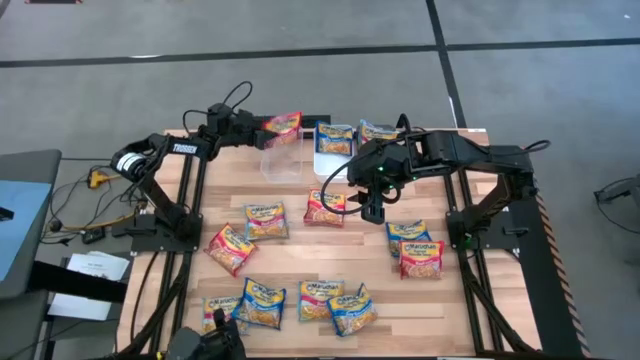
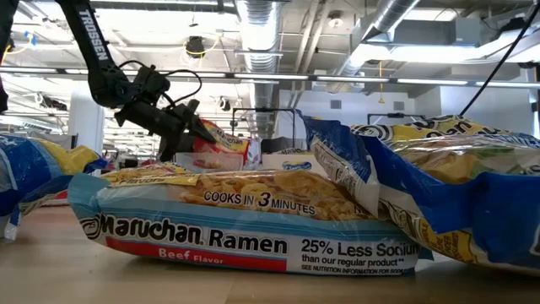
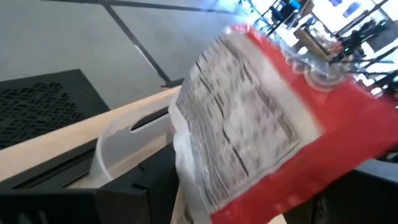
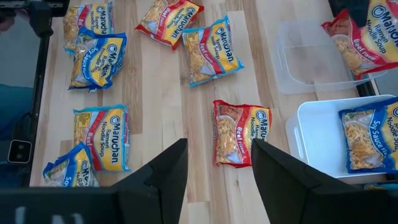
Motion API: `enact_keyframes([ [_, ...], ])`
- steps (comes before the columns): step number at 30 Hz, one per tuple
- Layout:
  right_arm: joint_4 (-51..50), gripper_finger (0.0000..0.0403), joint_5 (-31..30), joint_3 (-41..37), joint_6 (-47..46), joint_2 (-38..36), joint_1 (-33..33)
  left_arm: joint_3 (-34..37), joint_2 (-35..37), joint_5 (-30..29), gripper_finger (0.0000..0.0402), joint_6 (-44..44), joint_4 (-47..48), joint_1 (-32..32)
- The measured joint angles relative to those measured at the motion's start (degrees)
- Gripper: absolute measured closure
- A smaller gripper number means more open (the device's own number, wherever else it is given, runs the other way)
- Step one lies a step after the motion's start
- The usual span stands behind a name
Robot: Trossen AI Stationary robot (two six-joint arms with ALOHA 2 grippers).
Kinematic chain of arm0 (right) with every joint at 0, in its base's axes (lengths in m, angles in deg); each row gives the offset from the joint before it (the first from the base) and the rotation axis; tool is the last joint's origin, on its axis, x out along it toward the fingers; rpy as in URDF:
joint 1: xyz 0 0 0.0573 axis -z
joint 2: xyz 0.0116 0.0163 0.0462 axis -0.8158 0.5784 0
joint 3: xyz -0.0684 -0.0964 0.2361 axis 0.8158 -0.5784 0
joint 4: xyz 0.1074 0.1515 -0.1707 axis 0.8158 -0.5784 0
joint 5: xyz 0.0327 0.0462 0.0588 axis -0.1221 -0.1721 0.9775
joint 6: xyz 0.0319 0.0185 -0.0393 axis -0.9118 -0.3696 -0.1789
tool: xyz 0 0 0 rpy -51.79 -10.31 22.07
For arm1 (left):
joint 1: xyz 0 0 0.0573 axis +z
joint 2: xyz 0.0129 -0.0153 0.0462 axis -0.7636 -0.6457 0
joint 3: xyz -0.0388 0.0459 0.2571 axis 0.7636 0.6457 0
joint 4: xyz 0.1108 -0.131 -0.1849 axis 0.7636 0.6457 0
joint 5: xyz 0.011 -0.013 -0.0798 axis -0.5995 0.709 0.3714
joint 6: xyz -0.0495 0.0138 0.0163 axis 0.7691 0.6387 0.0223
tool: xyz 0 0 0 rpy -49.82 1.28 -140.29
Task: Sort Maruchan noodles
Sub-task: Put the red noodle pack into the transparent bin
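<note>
My left gripper (image 1: 258,128) is at the table's far side, partly closed on a red Maruchan packet (image 1: 284,125). It holds the packet in the air over the clear bin (image 1: 283,162). The packet's printed back fills the left wrist view (image 3: 249,124). My right gripper (image 1: 372,212) is open and empty. It hovers just right of another red packet (image 1: 325,207) that lies flat on the table. In the right wrist view this packet (image 4: 239,132) lies just beyond the spread fingers. A blue packet (image 1: 335,137) lies in the white bin (image 1: 322,165). My left gripper holds the red packet by its left edge (image 1: 268,126), pinched between the two fingers. The fingers (image 2: 196,127) come at it roughly level from the table's left. The packet is lifted clear, tilted, and sticks out beyond the fingers over the clear bin.
Several blue, yellow and red packets lie across the table's middle and near half, among them a blue one (image 1: 265,220), a red one (image 1: 230,248) and a red one (image 1: 422,258). Another packet (image 1: 378,130) lies at the far edge, right of the white bin.
</note>
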Motion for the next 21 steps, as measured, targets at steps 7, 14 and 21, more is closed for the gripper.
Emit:
enact_keyframes([
  [7,0.0,0.0204,-0.02,0.0,-0.02,0.0,0.0,-2.9,0.0,3.1,0.0202,1.48,-0.07,1.14],
  [14,-0.04,0.0204,-0.02,0.0,-0.02,0.0,0.0,-4.12,0.02,3.43,0.0202,1.52,0.46,1.12],
  [21,-0.05,0.0204,-0.02,0.0,0.0,0.0,0.0,-4.14,0.04,3.14,0.0202,-0.99,8.03,0.55],
])
